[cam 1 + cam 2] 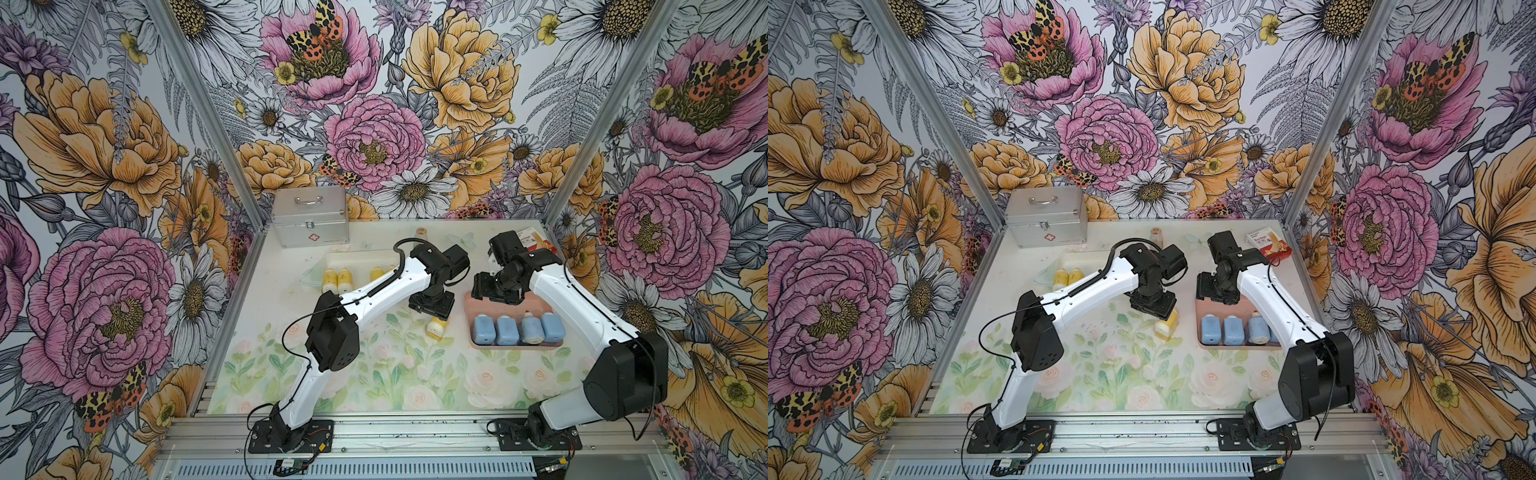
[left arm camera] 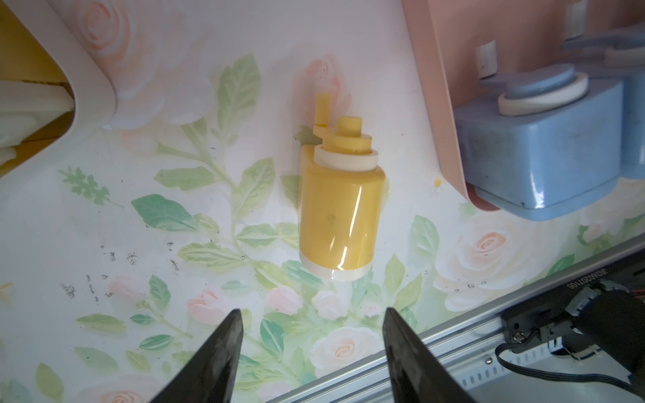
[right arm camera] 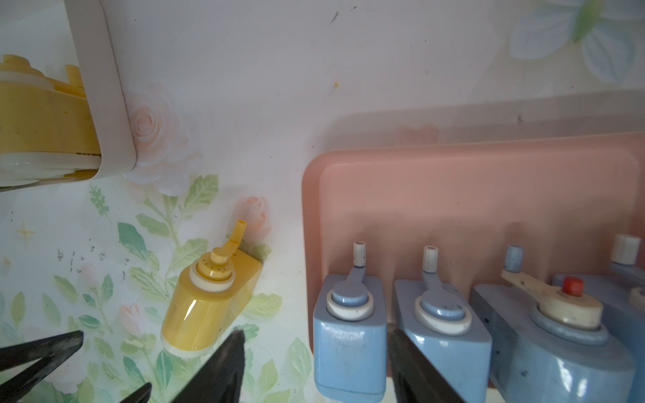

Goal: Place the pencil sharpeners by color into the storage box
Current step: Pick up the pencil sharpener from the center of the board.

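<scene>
Item: one yellow pencil sharpener (image 2: 338,213), with a glossy rounded body, whitish base and narrow neck with a crank. It lies on its side on your floral counter (image 1: 374,374).

To its far left is the white tray (image 1: 332,259), holding other yellow sharpeners (image 1: 336,280).

To its right is the pink tray (image 3: 453,181), with four blue sharpeners (image 1: 483,330) in a row.

Your left gripper (image 2: 310,314) is above it, jaws released and empty.

Your right gripper (image 3: 317,335) is over the pink tray, jaws apart and empty.

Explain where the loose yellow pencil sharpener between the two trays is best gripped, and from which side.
Grip the yellow sharpener across its smooth body, midway between whitish base and neck, coming down from above with a finger on each long side. It lies on its side, so both sides are free; the thin crank looks too slight. The open left gripper hangs over it.
</scene>
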